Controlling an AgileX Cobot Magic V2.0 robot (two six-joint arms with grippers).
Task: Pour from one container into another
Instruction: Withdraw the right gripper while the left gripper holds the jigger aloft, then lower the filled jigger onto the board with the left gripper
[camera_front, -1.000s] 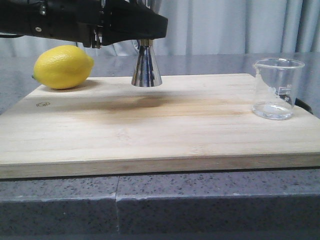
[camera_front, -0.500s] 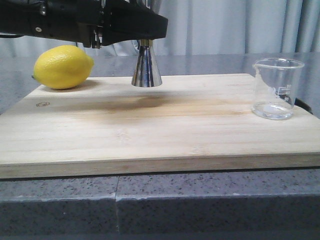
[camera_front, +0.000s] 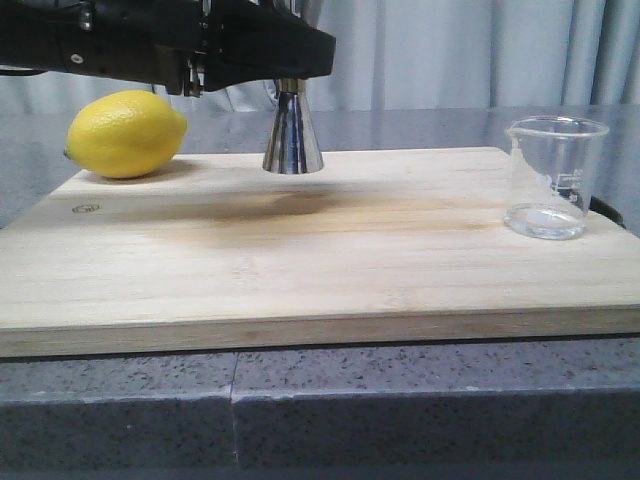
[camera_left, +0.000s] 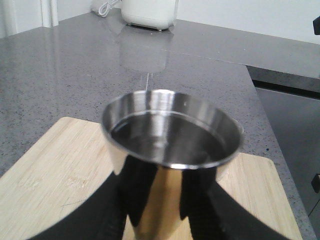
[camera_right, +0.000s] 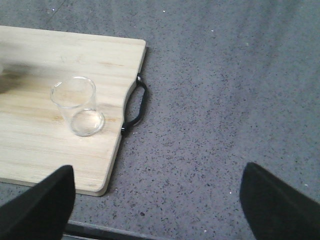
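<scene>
Beaker (camera_front: 553, 178) stands upright on the board's (camera_front: 320, 250) right end, untouched, a little clear liquid at its bottom. Jigger (camera_front: 292, 130) is held off the board by the left pincer (camera_left: 160, 210), clamped round its upper cone; wrist view shows its top cup (camera_left: 172, 132) holding some liquid. Vs 1 s ago the jigger has barely moved, maybe a touch lower w/ its shadow closer under it, so it looks like it's being set down or held steady, not carried toward the beaker. Right pincer (camera_right: 155, 200) hovers spread open above tabletop (camera_right: 210, 90) near the beaker, gripping nothing. Lemon (camera_front: 127, 133) sits at the board's far left. Pour looks already done
</scene>
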